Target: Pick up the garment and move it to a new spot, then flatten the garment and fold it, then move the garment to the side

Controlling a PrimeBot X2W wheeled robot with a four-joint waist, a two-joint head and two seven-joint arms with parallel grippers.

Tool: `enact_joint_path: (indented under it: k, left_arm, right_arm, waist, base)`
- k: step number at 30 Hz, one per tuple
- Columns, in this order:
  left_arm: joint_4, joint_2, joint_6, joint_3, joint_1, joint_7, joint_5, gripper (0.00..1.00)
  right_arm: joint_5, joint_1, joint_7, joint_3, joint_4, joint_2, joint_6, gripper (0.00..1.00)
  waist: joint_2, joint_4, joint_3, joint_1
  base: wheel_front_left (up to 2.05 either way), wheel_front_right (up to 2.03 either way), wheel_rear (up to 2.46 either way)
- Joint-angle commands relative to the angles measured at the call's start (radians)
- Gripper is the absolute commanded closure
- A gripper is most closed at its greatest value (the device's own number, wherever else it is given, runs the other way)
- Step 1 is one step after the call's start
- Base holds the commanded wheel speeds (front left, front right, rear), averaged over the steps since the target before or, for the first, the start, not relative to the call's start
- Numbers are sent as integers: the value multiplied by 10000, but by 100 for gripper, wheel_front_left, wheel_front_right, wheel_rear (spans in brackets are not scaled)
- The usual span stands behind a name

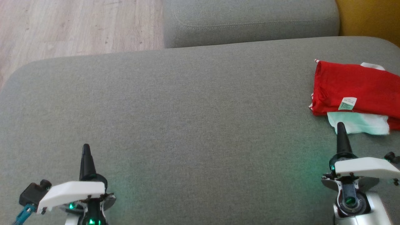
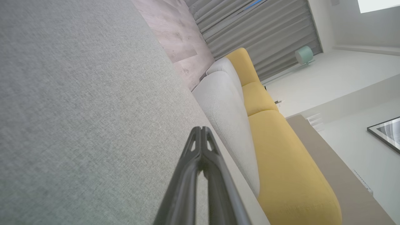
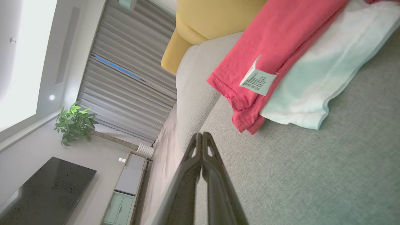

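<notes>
The garment (image 1: 356,86) is red with a white care tag and lies folded at the far right of the grey sofa seat (image 1: 187,118), with a pale mint and white layer under it. In the right wrist view the garment (image 3: 281,40) fills the upper right. My right gripper (image 1: 340,126) is shut and empty, its tip just short of the garment's near edge. My left gripper (image 1: 86,148) is shut and empty at the lower left, far from the garment. Each wrist view shows that arm's dark fingers pressed together: left gripper (image 2: 202,131), right gripper (image 3: 201,136).
A grey cushion (image 1: 250,22) lies behind the seat, with a yellow cushion (image 1: 368,18) at the top right. Wooden floor (image 1: 78,25) lies past the seat's far left edge. The yellow sofa (image 2: 281,150) runs beside the grey one.
</notes>
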Motion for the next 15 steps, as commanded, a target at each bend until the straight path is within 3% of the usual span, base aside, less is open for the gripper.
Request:
enact_joint_path:
  k: [1, 15]
  left_arm:
    - [-386, 60, -44, 337, -311, 131, -294, 100]
    - [-456, 69, -52, 611, -284, 547, -1621, 100]
  right_arm:
    - [356, -180, 114, 45, -446, -34, -5, 100]
    - [1856, -70, 520, -137, -660, -32, -5, 100]
  waist:
    - [0, -4, -10, 0]
    - [0, -33, -87, 0]
  base:
    - [0, 0, 0]
    - [0, 0, 0]
